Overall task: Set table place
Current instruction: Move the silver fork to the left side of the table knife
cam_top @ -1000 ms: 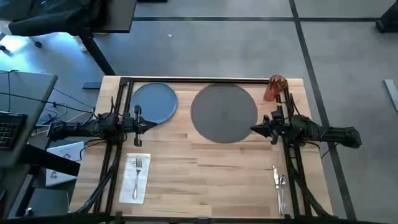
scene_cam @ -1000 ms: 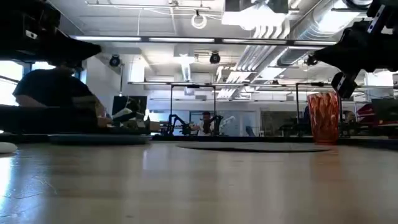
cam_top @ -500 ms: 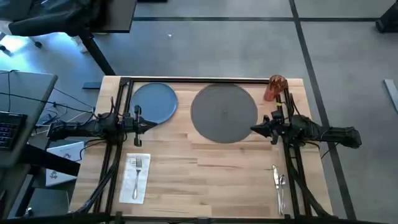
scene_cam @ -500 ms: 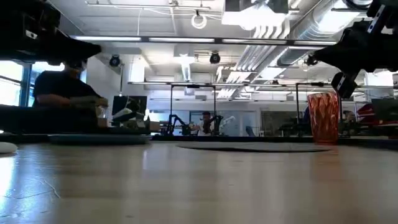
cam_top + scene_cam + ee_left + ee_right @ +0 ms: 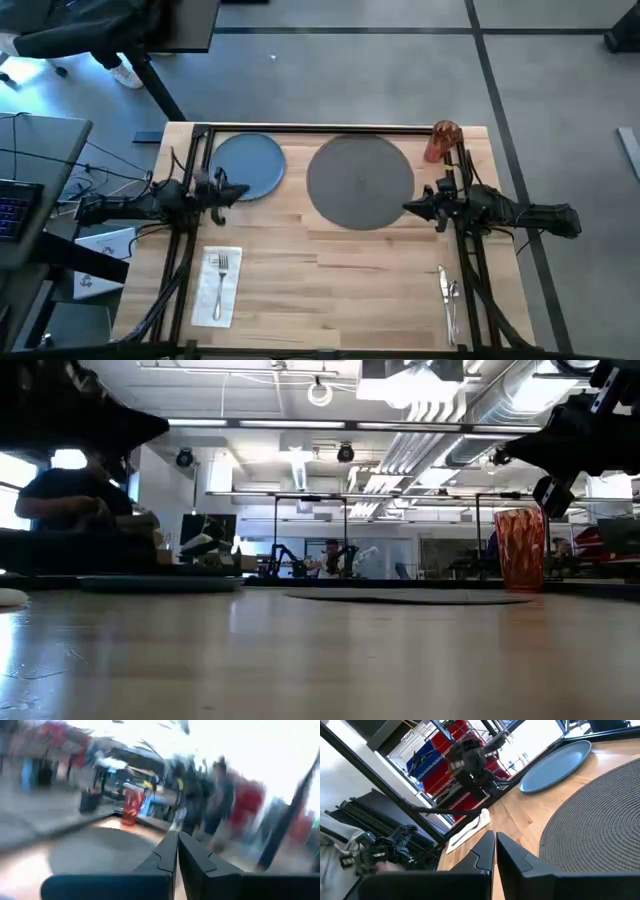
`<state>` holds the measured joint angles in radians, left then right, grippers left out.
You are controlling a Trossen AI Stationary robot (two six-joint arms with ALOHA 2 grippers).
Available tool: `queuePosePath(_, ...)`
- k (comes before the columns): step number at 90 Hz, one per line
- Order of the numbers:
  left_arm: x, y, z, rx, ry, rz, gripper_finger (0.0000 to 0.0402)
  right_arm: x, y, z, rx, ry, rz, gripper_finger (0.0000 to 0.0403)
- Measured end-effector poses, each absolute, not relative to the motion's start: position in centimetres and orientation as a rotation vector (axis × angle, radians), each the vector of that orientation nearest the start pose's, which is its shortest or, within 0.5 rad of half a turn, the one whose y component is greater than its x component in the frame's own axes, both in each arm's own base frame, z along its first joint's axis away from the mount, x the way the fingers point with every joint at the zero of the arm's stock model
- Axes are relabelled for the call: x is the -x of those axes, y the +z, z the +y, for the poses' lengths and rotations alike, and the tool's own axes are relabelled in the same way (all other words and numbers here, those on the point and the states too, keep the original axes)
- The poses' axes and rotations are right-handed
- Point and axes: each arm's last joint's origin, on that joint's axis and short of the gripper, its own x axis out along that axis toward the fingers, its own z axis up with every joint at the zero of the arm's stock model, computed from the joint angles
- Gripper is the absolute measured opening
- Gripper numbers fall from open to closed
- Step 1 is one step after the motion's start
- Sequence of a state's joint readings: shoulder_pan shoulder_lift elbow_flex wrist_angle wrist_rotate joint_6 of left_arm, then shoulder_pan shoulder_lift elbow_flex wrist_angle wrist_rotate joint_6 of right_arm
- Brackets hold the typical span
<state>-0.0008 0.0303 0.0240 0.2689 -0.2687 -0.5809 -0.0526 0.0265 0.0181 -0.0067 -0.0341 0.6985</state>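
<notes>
On the table (image 5: 330,270) nothing is placed yet: grey mat (image 5: 360,181) sits centre-back, blue plate (image 5: 247,165) just beside it on the left, not touching as far as the high view shows, orange cup (image 5: 441,142) at the back right corner near the mat's edge. Napkin (image 5: 218,286) lies front left with the fork (image 5: 221,277) on top; knife (image 5: 442,290) and spoon (image 5: 453,300) lie side by side front right, close to the right rail. Left gripper (image 5: 228,192) hovers at the plate's front edge, fingers pressed together, holding nothing. Right gripper (image 5: 411,208) hangs at the mat's right front edge, fingers also closed and empty; the right wrist view confirms, with mat and plate ahead. Handling, as judgement: plate looks rigid, smooth and low-rimmed, so likely slippery; 1 finger under the rim and 1 on top at the near edge is the sensible grip, or slide it across onto the mat. Mat looks woven, thin and floppy; best left where it is. Cup is translucent, probably light plastic, tips easily; grip mid-wall from the side. Cutlery is thin, stiff, flat on wood, so hard to get under; pinch across the handle. Napkin is soft and will drag the fork along if lifted. Both grippers need to open before any pick.
</notes>
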Motion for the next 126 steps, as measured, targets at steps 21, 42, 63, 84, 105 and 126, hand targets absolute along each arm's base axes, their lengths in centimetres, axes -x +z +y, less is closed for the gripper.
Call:
queuePosePath(21, -9.5, 23.2, 0.5, 0.778, 0.055, -0.522, 0.0000, -9.8, 16.7, -0.4, -0.699, -0.022, 0.008, 0.0000)
queuePosePath(42, -12.3, 32.6, 0.2, 0.508, 0.263, -0.543, 0.0000, -9.8, 16.7, -0.4, -0.699, -0.021, 0.008, 0.0000)
queuePosePath(63, -20.3, 36.9, -0.5, 0.479, 0.340, -0.438, 0.0000, -9.8, 16.7, -0.4, -0.699, -0.020, 0.009, 0.0000)
queuePosePath(84, -26.4, 33.9, -0.9, 0.732, 0.456, 0.144, 0.0000, -9.8, 16.7, -0.4, -0.699, -0.020, 0.009, 0.0000)
queuePosePath(105, -25.3, 26.6, -4.5, 1.125, 0.665, 1.135, 0.0005, -9.8, 16.7, -0.4, -0.699, -0.020, 0.009, 0.0000)
queuePosePath(126, -23.0, 22.1, -8.7, 1.104, 0.776, 1.642, 0.0080, -9.8, 16.7, -0.4, -0.699, -0.020, 0.009, 0.0000)
